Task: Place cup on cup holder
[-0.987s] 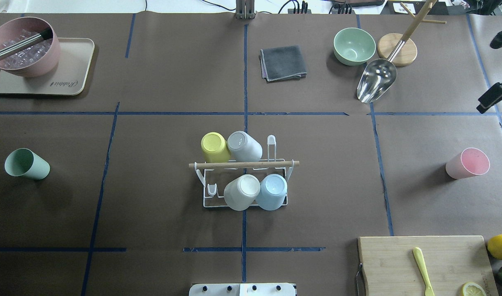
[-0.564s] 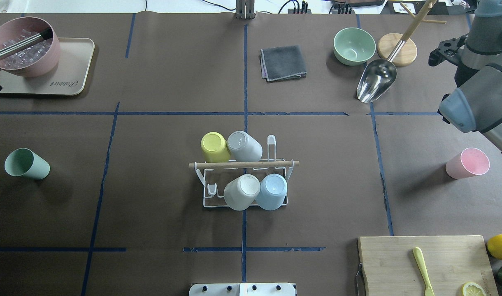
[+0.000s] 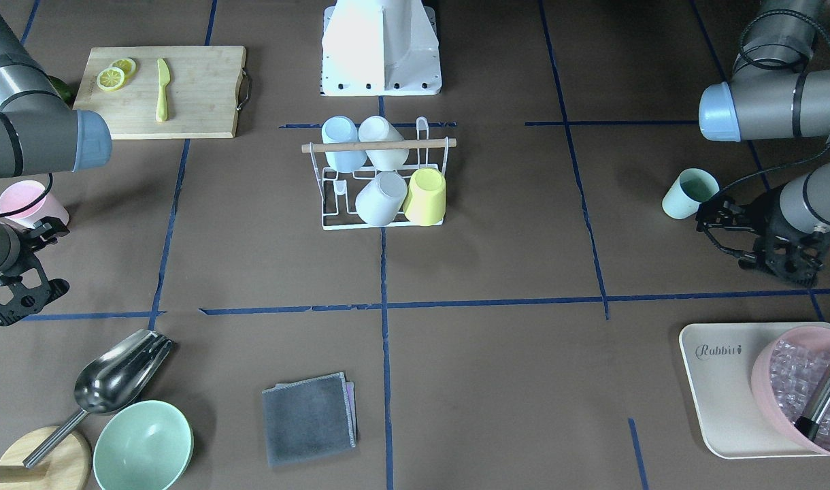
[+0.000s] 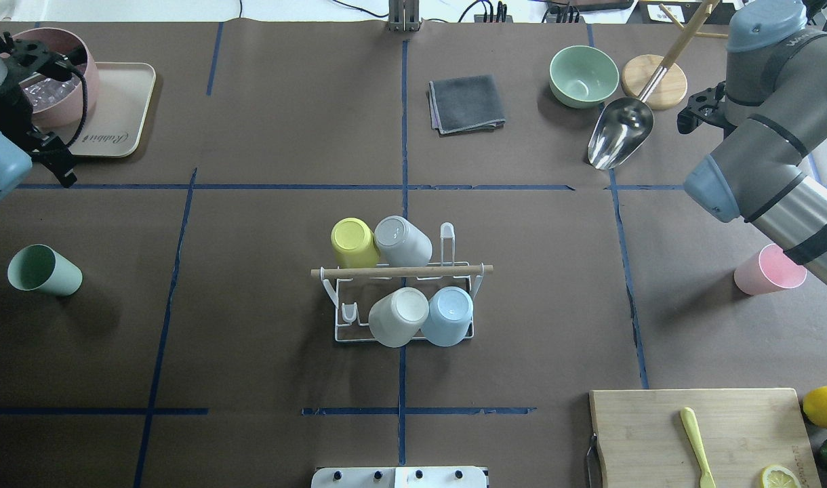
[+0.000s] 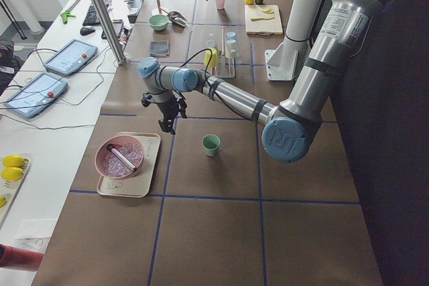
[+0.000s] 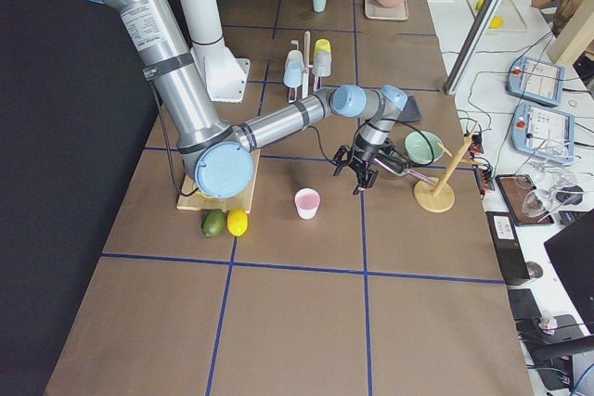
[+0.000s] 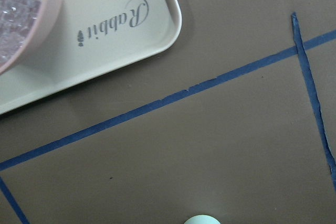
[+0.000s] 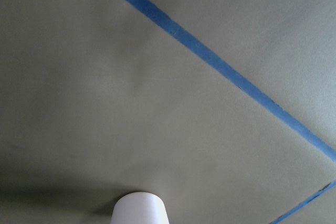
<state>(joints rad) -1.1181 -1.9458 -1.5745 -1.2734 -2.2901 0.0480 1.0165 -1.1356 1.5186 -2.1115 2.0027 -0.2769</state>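
Cup holder, a small white wire rack w/ a light wooden rod handle, stands mid-table on brown paper marked w/ blue tape. Four cups hang on it mouth-down: yellow cup & grey cup in the far row, white cup & light blue cup in the near row. Two prongs are bare: far row at the robot's right, near row at its left.

Two loose cups stand upright, well apart from the rack: mint green cup toward the table's left end, pink cup toward the right end.

Left hand hovers btwn the mint green cup & a beige tray carrying a pink bowl of ice. Right hand hovers near the pink cup. Neither hand holds a cup. The fingers of both hands are apart.

Step, as I judge it: approach, no cup grasped yet. Next move prob. calls for one hand to drop onto its nearby cup, grip the wall, lift, tip it mouth-down & seat it on a bare prong w/o knocking the neighbours.
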